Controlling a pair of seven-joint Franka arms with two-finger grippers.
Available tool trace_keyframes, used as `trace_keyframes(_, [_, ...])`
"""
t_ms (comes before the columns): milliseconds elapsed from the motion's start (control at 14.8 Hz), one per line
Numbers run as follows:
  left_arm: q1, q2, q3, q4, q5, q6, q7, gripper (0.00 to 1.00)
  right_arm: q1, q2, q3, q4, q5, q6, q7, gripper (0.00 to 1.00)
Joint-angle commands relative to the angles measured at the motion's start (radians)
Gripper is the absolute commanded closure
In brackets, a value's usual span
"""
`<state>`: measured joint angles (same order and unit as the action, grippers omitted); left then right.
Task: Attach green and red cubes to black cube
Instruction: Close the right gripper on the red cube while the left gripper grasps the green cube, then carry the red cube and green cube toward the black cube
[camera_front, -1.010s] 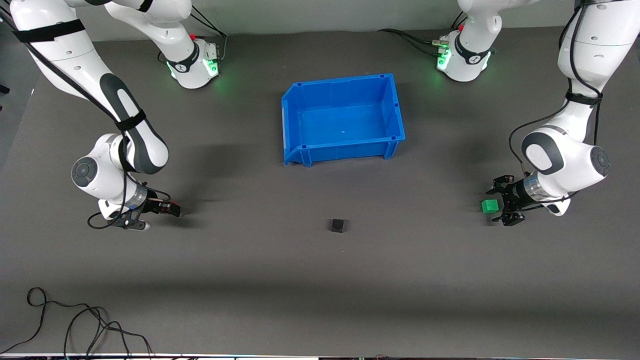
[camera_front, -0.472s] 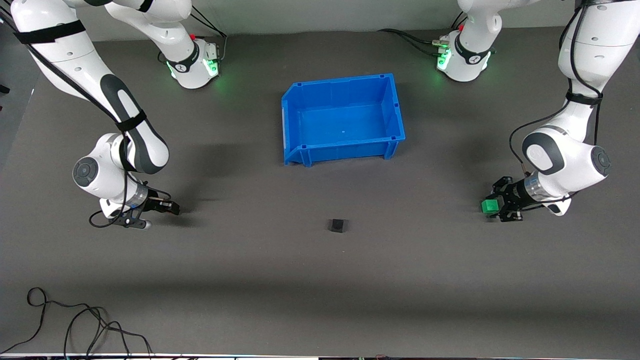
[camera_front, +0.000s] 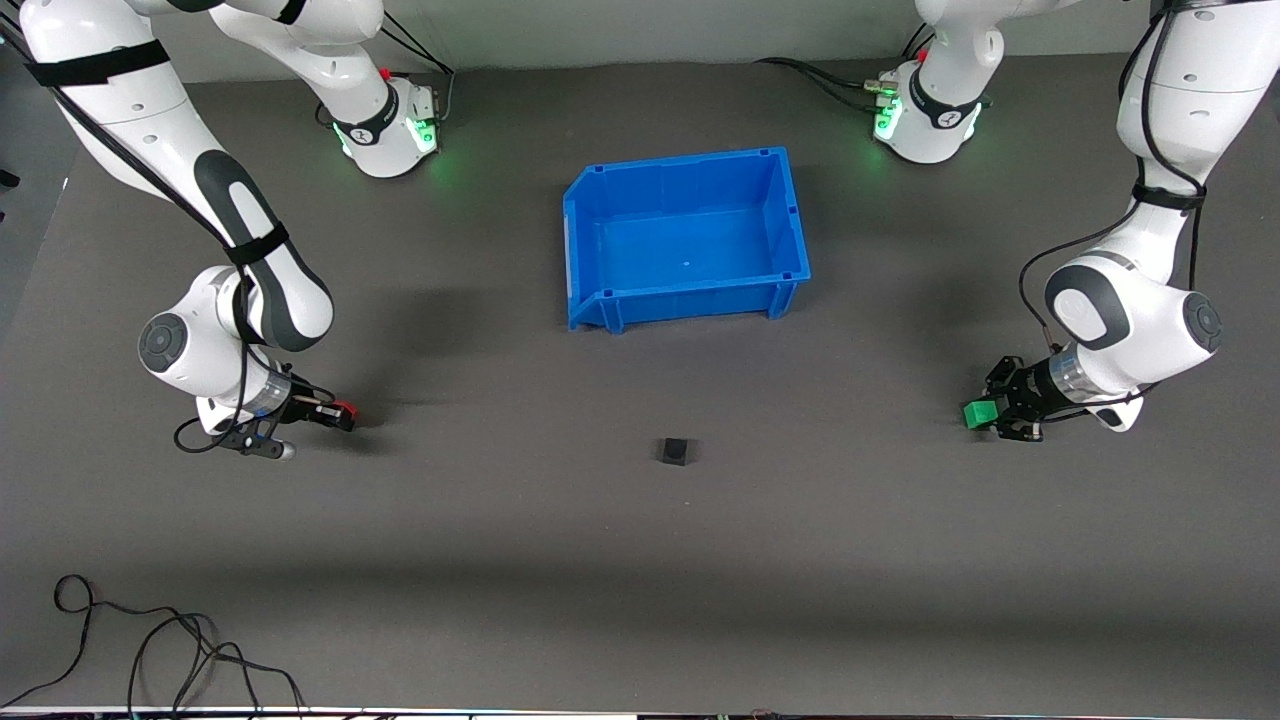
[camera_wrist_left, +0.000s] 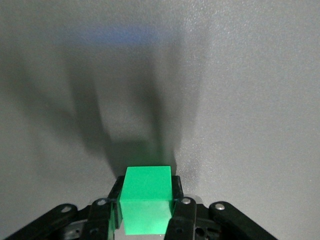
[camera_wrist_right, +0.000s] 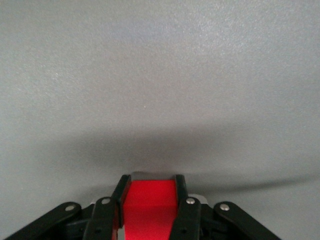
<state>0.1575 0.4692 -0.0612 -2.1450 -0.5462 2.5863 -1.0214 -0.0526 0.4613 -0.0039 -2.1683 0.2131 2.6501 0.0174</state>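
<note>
You've got the green cube (camera_front: 981, 413) clamped in the left gripper (camera_front: 990, 412), red cube (camera_front: 344, 410) in the right gripper (camera_front: 335, 414); the black cube (camera_front: 676, 451) sits between them, roughly equidistant.

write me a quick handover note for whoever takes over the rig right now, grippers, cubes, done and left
Left gripper: shut on the green cube, low at the left arm's end of the table.
Right gripper: shut on the red cube, low at the right arm's end of the table.
Black cube: alone on the table, nearer the front camera than the blue bin, roughly midway between the grippers.
Done: both coloured cubes grasped.
Left: bring both to the black cube and attach them. Nothing is joined yet.
</note>
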Motion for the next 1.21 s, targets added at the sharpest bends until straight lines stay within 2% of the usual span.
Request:
trace_keyframes(0, [-0.006,-0.012,0.0,0.014,-0.014,-0.011,-0.014,0.79,0.011,-0.029,0.004,0.005,0.031,-0.002,0.098,1.0])
trace_keyframes(135, [-0.006,-0.024,0.0,0.048,-0.012,-0.041,-0.025,0.79,0.087,-0.026,0.005,0.031,0.031,-0.004,0.279,1.0])
trace_keyframes(269, [-0.004,-0.038,0.001,0.117,-0.012,-0.17,-0.029,0.79,0.134,-0.015,0.005,0.068,0.031,-0.006,0.491,1.0])
trace_keyframes(472, [-0.012,-0.043,0.001,0.2,-0.001,-0.297,-0.078,0.79,0.226,0.031,0.004,0.198,0.031,-0.12,0.818,1.0])
trace_keyframes(606, [-0.048,-0.043,0.0,0.209,-0.001,-0.298,-0.11,0.79,0.24,0.074,0.007,0.319,0.026,-0.215,1.034,1.0])
trace_keyframes(741, [-0.116,-0.037,0.001,0.218,-0.001,-0.282,-0.163,0.79,0.299,0.114,0.004,0.425,0.028,-0.284,1.209,1.0])
trace_keyframes(943, [-0.212,-0.027,0.001,0.238,-0.001,-0.278,-0.21,0.79,0.378,0.166,0.004,0.533,0.019,-0.292,1.464,1.0])
trace_keyframes(1145, [-0.3,0.006,0.001,0.301,-0.001,-0.252,-0.305,0.79,0.445,0.241,0.004,0.649,0.014,-0.321,1.649,1.0])
